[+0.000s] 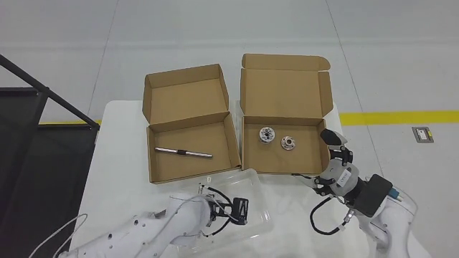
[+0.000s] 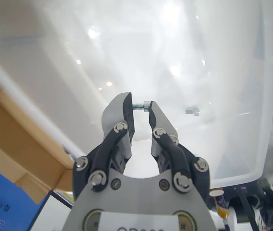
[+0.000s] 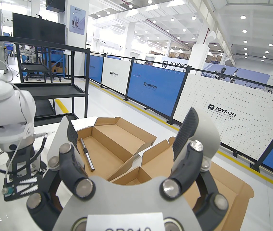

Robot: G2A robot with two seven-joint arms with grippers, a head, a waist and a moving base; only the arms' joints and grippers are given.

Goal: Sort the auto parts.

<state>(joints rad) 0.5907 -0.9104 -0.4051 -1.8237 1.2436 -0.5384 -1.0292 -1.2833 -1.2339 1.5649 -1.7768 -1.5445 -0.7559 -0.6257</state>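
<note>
- Left tool [image 2: 141,108]: pinching a small bolt [image 2: 140,106] end to end, threaded tip against one finger and head against the other. It is held above the clear plastic bin [image 1: 251,174].
- Clear plastic bin: stands on the white table [image 1: 118,165] at its near edge, just in front of the two cardboard boxes.
- Loose fastener [image 2: 192,111]: a small silver piece lying on the bin floor, near the left tool but apart from it.
- Left cardboard box [image 1: 193,166]: open, lid flap standing up at the far side; placed just beside the right box.
- Metal rod [image 1: 183,152]: slim and silver with a darker middle section, lying flat across the floor of the left box.
- Right cardboard box [image 1: 305,159]: open, lid flap raised at the far side.
- Round part [image 1: 267,134]: silver, disc-like, resting on the floor of the right box.
- Second round part [image 1: 287,143]: smaller, just beside the first and apart from it, in the same box.
- Right tool [image 3: 131,123]: fingers spread wide with nothing between them; held at the near right corner of the right box, facing across both boxes.
</note>
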